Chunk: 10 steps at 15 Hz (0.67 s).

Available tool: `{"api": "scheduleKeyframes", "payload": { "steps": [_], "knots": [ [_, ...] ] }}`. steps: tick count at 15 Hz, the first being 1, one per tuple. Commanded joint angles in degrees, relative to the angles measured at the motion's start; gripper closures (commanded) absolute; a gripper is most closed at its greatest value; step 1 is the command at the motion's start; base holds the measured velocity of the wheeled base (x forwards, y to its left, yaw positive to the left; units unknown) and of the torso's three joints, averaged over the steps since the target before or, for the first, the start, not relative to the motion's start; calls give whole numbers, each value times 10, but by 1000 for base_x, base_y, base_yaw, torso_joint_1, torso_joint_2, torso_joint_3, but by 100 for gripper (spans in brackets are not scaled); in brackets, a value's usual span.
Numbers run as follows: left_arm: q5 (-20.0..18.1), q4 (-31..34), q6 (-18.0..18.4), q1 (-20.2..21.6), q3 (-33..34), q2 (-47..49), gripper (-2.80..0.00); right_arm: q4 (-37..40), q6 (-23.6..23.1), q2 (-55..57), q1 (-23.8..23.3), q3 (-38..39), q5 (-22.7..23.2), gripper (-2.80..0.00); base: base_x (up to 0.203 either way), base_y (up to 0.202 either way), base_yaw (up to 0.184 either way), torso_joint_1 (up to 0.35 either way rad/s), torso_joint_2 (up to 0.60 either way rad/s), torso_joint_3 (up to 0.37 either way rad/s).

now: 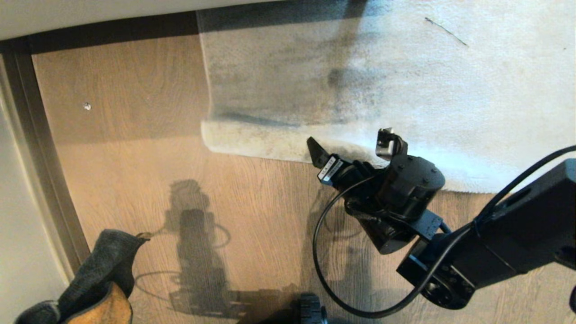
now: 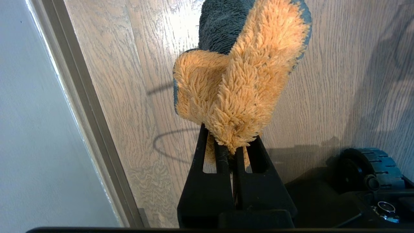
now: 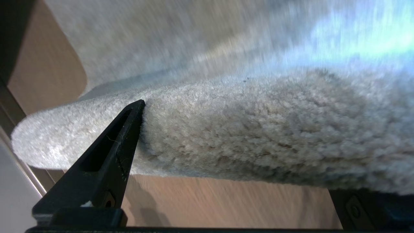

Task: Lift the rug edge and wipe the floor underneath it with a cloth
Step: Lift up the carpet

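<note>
Nearest, the cloth (image 2: 239,77) is being pinched between the pressed-together fingers of the left gripper (image 2: 234,152), tan face showing, hung clear above the floor (image 1: 135,171) at the lower left of the head view; farther out, the right gripper (image 1: 351,144) is being held with fingers spread wide at the rug edge (image 1: 256,141), one finger (image 3: 129,129) touching the pile, the other under it; beyond, the rug (image 1: 405,81) is lying flat.
</note>
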Motion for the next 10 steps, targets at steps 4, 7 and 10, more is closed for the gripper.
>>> {"api": "scheduleKeyframes", "payload": {
  "steps": [4, 7, 10],
  "knots": [
    [-1, 0, 0, 0, 0, 0, 0, -8, -5, -26, -20, 12, 11, -280, 0, 0, 0, 0, 0, 0],
    [-1, 0, 0, 0, 0, 0, 0, -9, -13, -27, -24, 19, 8, -280, 0, 0, 0, 0, 0, 0],
    [-1, 0, 0, 0, 0, 0, 0, -19, -51, -31, -30, 18, 9, -280, 0, 0, 0, 0, 0, 0]
  ]
}}
